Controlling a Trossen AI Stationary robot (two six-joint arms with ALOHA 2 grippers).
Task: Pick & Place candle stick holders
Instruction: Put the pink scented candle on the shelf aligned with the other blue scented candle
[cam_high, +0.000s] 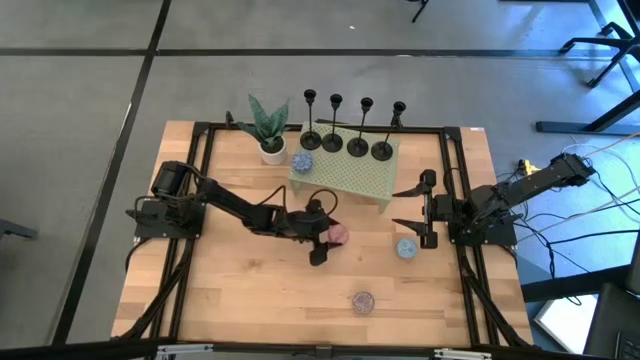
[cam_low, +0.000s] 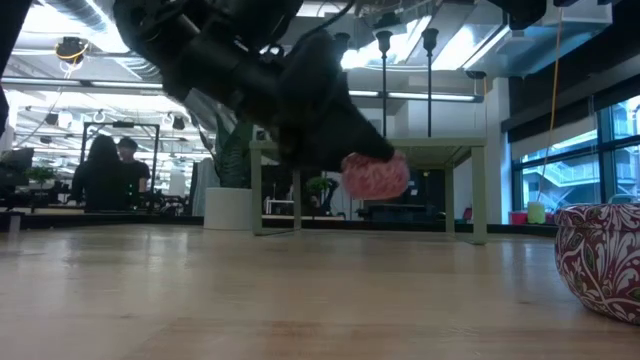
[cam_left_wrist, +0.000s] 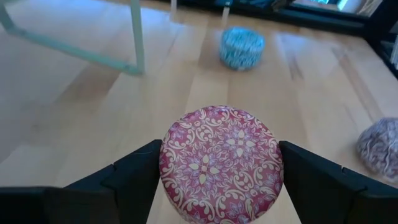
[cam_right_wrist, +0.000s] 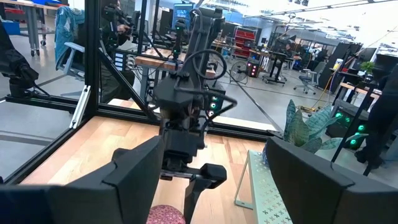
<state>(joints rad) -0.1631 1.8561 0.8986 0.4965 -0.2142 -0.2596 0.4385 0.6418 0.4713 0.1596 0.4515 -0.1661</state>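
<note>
Four black metal candle stick holders (cam_high: 346, 127) upright in row on pale green perforated stand (cam_high: 350, 178), upper centre of high view. Left gripper (cam_high: 322, 235) at frame centre, fingers (cam_left_wrist: 130, 174) clamped on round pink floral-patterned tin (cam_left_wrist: 222, 163), lifted off wooden table (cam_high: 240, 290). Right gripper (cam_high: 412, 210) spread wide, empty, right of centre, near blue patterned tin (cam_high: 406, 248).

Four candle stick holders (cam_high: 345, 128) atop stand (cam_high: 345, 176), plant (cam_high: 268, 125) beside.
</note>
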